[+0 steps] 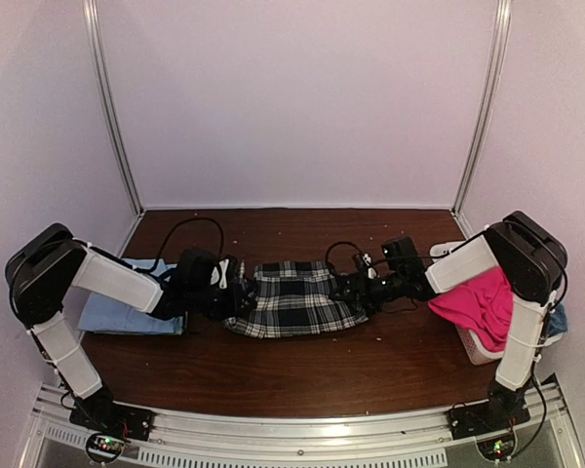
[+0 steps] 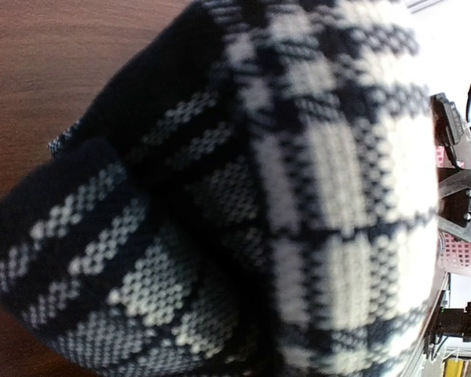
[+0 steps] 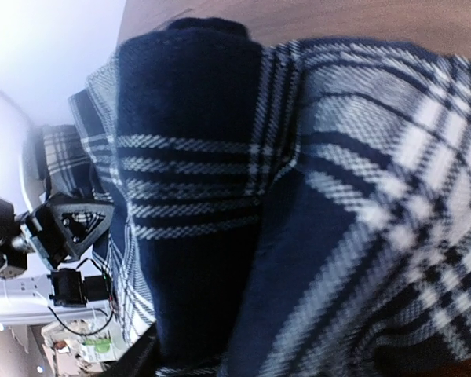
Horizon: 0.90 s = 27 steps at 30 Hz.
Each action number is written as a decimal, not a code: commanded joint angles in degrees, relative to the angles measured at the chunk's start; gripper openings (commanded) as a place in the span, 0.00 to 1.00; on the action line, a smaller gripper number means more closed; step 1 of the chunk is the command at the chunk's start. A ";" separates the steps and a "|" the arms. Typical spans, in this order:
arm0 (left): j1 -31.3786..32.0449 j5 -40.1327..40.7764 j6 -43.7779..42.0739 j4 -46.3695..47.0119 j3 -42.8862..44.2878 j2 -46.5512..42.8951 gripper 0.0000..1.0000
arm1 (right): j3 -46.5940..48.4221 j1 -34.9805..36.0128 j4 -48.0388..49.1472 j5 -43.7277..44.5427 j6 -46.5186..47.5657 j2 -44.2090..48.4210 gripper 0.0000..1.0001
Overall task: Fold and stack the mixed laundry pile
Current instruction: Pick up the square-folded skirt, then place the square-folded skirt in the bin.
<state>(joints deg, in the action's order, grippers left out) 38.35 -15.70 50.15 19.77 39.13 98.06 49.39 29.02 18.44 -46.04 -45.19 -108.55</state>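
Note:
The black-and-white plaid skirt [image 1: 292, 297] lies spread on the brown table between both arms. My left gripper [image 1: 242, 296] sits at its left edge. In the left wrist view bunched plaid cloth [image 2: 298, 196] fills the picture and hides the fingers, which are shut on it. My right gripper [image 1: 354, 290] is at the skirt's right edge. Folds of the plaid [image 3: 220, 196] cover its fingers in the right wrist view, so their gap does not show. A folded light blue shirt [image 1: 127, 310] lies at the left. Hot-pink trousers [image 1: 480, 300] and a duller blue cloth [image 1: 559, 318] are at the right.
A white lattice basket [image 1: 478, 346] holds the pink trousers at the right table edge, beside the right arm. Black cables [image 1: 190, 226] loop over the table behind the skirt. White walls close in the back and sides.

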 commanded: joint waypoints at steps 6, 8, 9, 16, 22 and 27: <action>-0.12 9.27 -16.10 -21.35 7.95 -7.07 0.00 | 4.90 7.02 -3.38 7.60 1.65 1.05 0.16; -0.12 12.84 -19.31 -28.12 10.49 -9.86 0.00 | 7.89 8.74 -5.04 9.75 2.53 1.30 0.05; -0.12 14.47 -20.58 -31.20 11.55 -11.33 0.00 | 9.54 9.55 -5.83 10.66 2.90 1.20 0.00; -2.38 26.87 -26.58 -47.41 14.57 -26.91 0.00 | 25.18 15.79 -8.89 14.15 3.16 -3.07 0.00; -11.03 32.27 -29.43 -58.39 15.74 -37.25 0.00 | 45.57 21.33 -10.83 14.61 1.85 -14.93 0.00; -20.41 36.15 -34.15 -63.41 16.71 -42.36 0.00 | 64.05 25.11 -14.33 15.03 0.58 -26.63 0.00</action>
<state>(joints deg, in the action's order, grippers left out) 23.49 15.38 21.30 -38.37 53.52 58.70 102.56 51.22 5.87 -31.90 -43.53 -128.99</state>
